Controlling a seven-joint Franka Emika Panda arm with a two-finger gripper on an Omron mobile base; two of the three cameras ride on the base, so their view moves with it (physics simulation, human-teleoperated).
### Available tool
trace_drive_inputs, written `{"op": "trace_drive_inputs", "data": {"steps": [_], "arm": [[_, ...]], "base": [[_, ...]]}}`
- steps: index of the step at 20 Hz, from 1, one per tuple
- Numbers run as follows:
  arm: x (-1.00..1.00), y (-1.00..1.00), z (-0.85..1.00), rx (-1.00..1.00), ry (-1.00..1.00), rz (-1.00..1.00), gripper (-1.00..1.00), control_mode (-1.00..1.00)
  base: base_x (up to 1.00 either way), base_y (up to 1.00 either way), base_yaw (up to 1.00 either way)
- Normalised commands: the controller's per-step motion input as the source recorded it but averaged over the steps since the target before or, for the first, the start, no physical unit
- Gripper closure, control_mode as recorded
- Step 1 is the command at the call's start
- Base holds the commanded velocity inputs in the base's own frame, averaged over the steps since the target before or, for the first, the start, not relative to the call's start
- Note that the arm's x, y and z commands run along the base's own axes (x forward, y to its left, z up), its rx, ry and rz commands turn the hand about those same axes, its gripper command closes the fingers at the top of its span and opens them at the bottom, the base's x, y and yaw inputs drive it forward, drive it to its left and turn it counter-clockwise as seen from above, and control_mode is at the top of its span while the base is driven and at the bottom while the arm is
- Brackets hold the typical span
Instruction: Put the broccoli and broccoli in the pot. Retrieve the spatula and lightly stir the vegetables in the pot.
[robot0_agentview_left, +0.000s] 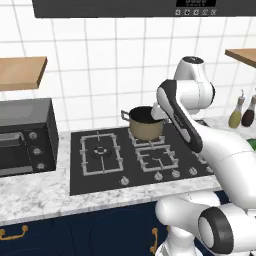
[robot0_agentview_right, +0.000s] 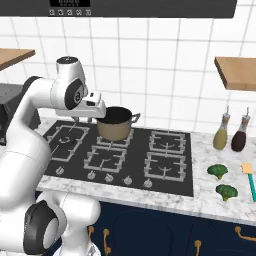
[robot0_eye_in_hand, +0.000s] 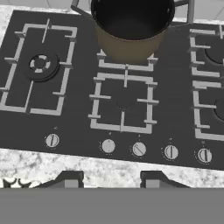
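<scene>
Nothing yet in the pot (robot0_agentview_right: 116, 123), the gripper (robot0_eye_in_hand: 107, 180), open wide and empty, hovers above the stove; both broccoli (robot0_agentview_right: 217, 171) (robot0_agentview_right: 226, 191) wait rightward, likely needing a long swing.

The hood panel (robot0_agentview_right: 70, 11) shows digits, seemingly too blurred to read.

My arm hides the pot's (robot0_agentview_left: 146, 122) right side in the left base view, and the right base view's edge cuts the spatula (robot0_agentview_right: 249, 179).
</scene>
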Motion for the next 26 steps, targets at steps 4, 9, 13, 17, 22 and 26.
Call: {"op": "trace_drive_inputs", "data": {"steps": [4,9,13,17,22,26], "arm": [[-0.01,0.00,0.00,0.00,-0.01,0.00,-1.00,1.00],[0.00,0.00,0.00,0.00,0.00,0.00,-1.00,1.00],[0.00,0.00,0.00,0.00,0.00,0.00,-1.00,1.00],[0.00,0.00,0.00,0.00,0.00,0.00,-1.00,1.00],[0.00,0.00,0.00,0.00,0.00,0.00,-1.00,1.00],[0.00,0.00,0.00,0.00,0.00,0.00,-1.00,1.00]], "base": [[0.00,-0.13,-0.01],[0.00,-0.75,-0.10],[0.00,-0.76,-0.09],[0.11,-0.44,-0.02],[0.52,-0.22,0.00],[0.53,-0.71,0.00]]}}
